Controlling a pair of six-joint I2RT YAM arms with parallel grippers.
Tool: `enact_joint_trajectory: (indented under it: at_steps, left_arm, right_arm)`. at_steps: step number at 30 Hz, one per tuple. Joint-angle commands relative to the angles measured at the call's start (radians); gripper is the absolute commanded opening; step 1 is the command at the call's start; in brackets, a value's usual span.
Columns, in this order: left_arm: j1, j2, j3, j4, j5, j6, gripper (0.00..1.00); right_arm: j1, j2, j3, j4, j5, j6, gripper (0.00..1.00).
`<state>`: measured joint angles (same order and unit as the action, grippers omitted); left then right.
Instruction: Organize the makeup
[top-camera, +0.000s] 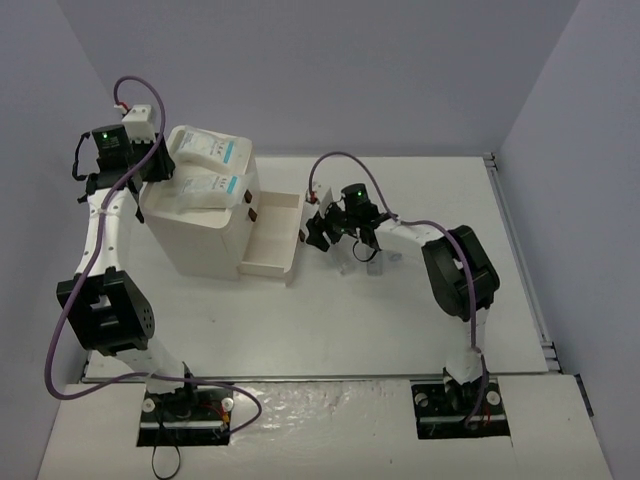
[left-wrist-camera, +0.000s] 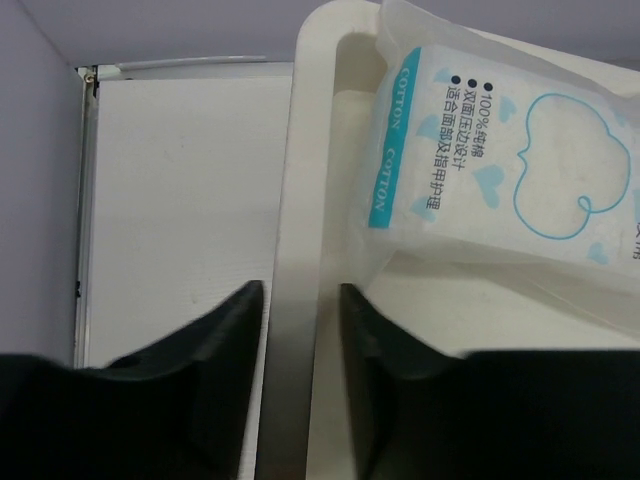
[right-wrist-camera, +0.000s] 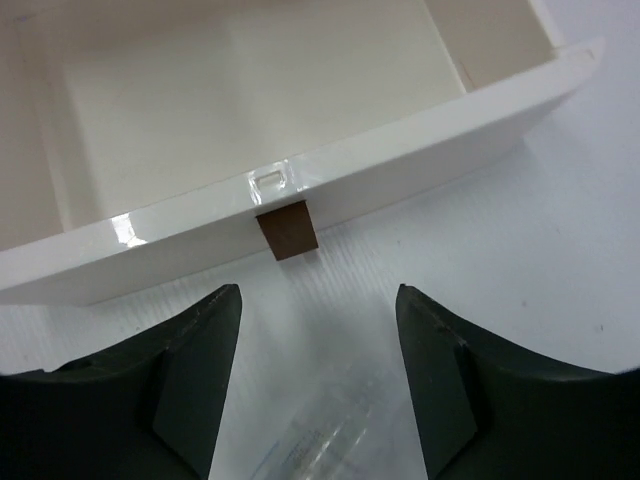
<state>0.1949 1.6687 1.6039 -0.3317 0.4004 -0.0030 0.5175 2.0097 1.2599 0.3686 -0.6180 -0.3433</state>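
two flat white packets with teal labels lie on top of the white box (top-camera: 200, 245), just to the right of the left gripper (top-camera: 152, 168): the far packet (top-camera: 212, 150) and the near packet (top-camera: 212, 186), side by side. in the wrist view the left gripper (left-wrist-camera: 300, 292) straddles the wall of the white box (left-wrist-camera: 312, 150), one finger outside it and one inside the top tray. the gap is narrow, and i cannot tell whether the fingers press the wall or only flank it. a packet (left-wrist-camera: 500, 170) lies just beyond and to the right of the inner finger, printed side up; which of the two it is i cannot tell.

the right gripper (top-camera: 318, 232) hangs low in front of the pulled-out drawer (top-camera: 275, 238). seen from its wrist, the right gripper (right-wrist-camera: 318, 295) has its fingers apart and holds nothing. straight ahead of the fingertips sits the brown knob (right-wrist-camera: 287, 230) on the drawer (right-wrist-camera: 420, 140) front, untouched. a clear tube (right-wrist-camera: 320, 445) lies on the table (right-wrist-camera: 560, 260) beneath the gap between the fingers.
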Motion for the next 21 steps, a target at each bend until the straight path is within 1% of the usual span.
enact_joint_trajectory:
  at_steps: [1, 2, 6, 9, 10, 11, 12, 13, 17, 19, 21]
  left_arm:
    - [-0.034, -0.021, -0.024, -0.071, 0.017, -0.095, 0.49]
    - [-0.032, -0.035, -0.021, -0.075, 0.005, -0.097, 0.58]
    - [-0.034, -0.084, -0.002, -0.075, -0.03, -0.122, 0.77]
    - [-0.034, -0.161, 0.005, -0.076, -0.067, -0.146, 0.87]
    - [-0.034, -0.162, 0.004, -0.076, -0.076, -0.146, 0.87]
    - [-0.035, -0.225, 0.001, -0.083, -0.095, -0.15, 0.94]
    - [-0.035, -0.231, -0.002, -0.084, -0.097, -0.149, 0.95]
    - [-0.035, -0.276, -0.006, -0.098, -0.125, -0.143, 0.97]
    - [-0.038, -0.425, -0.061, -0.162, -0.188, -0.133, 0.97]
    - [-0.047, -0.507, -0.127, -0.168, -0.206, -0.141, 0.97]
    - [-0.076, -0.607, -0.231, -0.156, -0.235, -0.165, 0.97]
  right_arm:
    - [-0.004, -0.237, -0.034, -0.009, 0.207, 0.123, 0.69]
    - [-0.004, -0.268, -0.043, -0.032, 0.251, 0.139, 0.73]
    - [0.0, -0.32, -0.078, -0.094, 0.353, 0.247, 0.75]
    - [0.004, -0.325, -0.127, -0.1, 0.418, 0.313, 0.75]
    - [0.004, -0.32, -0.128, -0.109, 0.419, 0.326, 0.75]
    - [0.004, -0.302, -0.131, -0.13, 0.433, 0.342, 0.75]
    - [0.005, -0.292, -0.132, -0.138, 0.446, 0.366, 0.75]
    - [0.007, -0.286, -0.136, -0.141, 0.45, 0.38, 0.75]
    - [0.022, -0.235, -0.142, -0.162, 0.462, 0.434, 0.76]
    - [0.028, -0.221, -0.142, -0.169, 0.467, 0.447, 0.76]
    - [0.029, -0.199, -0.145, -0.171, 0.478, 0.454, 0.76]
